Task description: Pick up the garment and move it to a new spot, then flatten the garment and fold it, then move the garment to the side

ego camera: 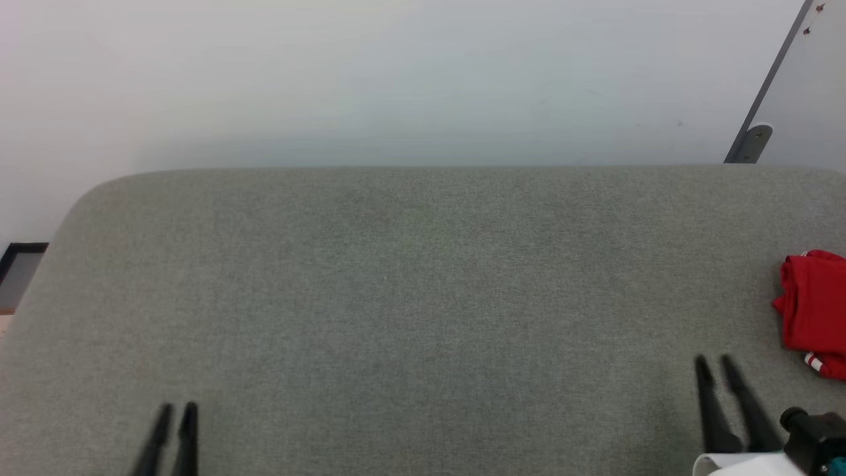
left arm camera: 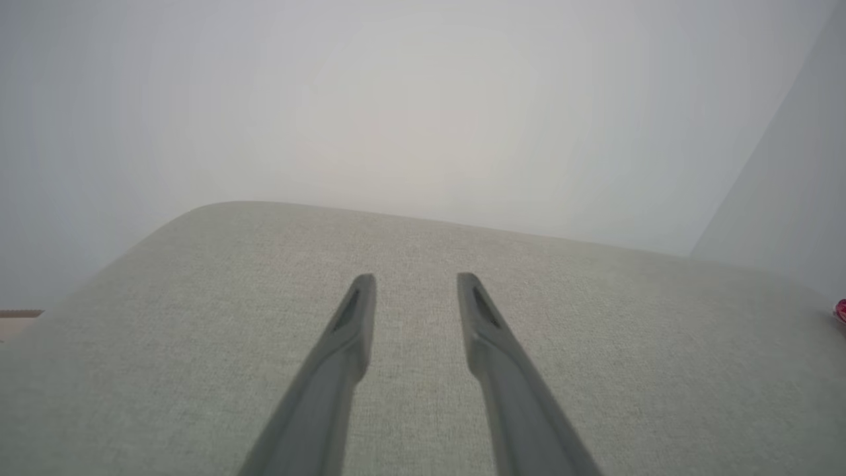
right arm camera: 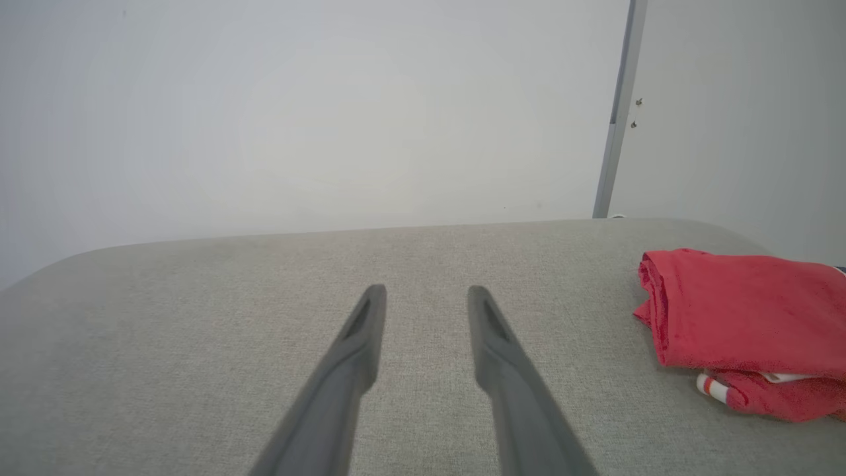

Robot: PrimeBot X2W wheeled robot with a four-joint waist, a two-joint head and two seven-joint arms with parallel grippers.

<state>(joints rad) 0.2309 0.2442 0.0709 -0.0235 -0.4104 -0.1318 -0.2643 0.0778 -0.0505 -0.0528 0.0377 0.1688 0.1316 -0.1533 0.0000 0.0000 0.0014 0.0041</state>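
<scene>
Red garment [ego camera: 814, 304], seemingly folded, on grey table [ego camera: 423, 277] right side; right gripper [ego camera: 712, 360] near, left gripper [ego camera: 177, 406] well apart.

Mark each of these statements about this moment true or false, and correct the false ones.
1. The garment lies near the right edge of the table. True.
2. The right gripper is gripping the garment. False: it is apart from the garment, its fingers separated with nothing between them.
3. The left gripper is over bare table fabric. True.
4. The garment is spread out flat. False: it is folded into a compact red bundle.
</scene>
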